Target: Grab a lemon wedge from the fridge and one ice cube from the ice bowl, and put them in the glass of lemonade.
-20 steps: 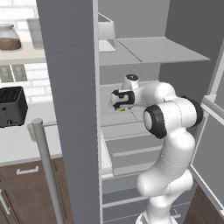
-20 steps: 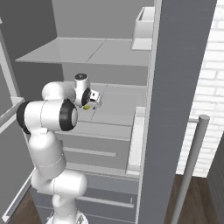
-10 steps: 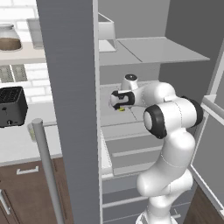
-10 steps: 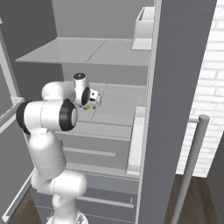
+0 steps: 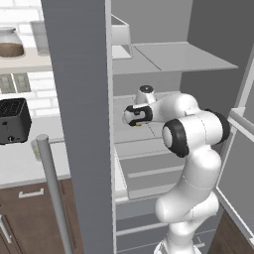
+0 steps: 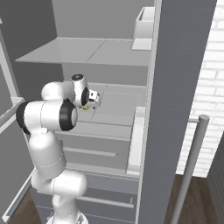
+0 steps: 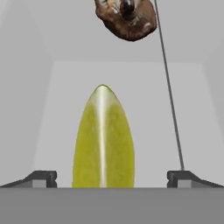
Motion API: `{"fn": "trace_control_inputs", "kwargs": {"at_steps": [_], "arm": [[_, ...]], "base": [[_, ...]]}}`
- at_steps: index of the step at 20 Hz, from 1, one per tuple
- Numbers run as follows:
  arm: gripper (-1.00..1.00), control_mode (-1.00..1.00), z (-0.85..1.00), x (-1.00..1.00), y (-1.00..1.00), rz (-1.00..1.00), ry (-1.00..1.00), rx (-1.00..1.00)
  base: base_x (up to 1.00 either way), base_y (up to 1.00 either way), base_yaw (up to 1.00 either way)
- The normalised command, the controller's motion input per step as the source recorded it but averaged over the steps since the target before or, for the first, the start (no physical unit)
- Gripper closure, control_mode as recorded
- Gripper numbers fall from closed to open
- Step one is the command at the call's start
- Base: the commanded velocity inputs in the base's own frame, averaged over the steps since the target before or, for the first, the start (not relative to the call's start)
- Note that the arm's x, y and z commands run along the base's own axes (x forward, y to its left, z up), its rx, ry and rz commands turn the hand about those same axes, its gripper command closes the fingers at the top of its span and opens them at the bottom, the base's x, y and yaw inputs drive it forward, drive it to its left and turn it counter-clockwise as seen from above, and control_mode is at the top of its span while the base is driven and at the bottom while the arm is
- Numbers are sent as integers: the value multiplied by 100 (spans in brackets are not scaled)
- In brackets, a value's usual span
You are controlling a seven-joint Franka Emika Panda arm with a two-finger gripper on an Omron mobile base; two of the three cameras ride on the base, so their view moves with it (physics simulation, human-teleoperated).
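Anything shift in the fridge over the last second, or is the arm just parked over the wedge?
Only the arm visibly moved, slightly lower over the wedge. The pincer still hangs open inside the fridge with the lemon wedge lying between its fingertips, not yet gripped. The shelves and the brown lump farther back sit where they were.

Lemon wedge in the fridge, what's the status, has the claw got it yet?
Gripper open, not closed on anything. Lemon wedge lies on the fridge shelf between the fingertips. Brown lump farther back, clear of the approach.
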Motion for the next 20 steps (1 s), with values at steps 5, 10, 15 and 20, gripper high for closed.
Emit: {"fn": "trace_control_inputs", "kwargs": {"at_steps": [5,10,15,20], "arm": [[-100,-100,-18,0,1,0,-1,0],[100,-100,-11,0,0,0,0,0],[100,-100,-7,0,0,0,0,0],[100,-100,-1,-4,0,0,0,0]], "base": [[0,0,0],[0,0,0],[0,0,0],[0,0,0]]}}
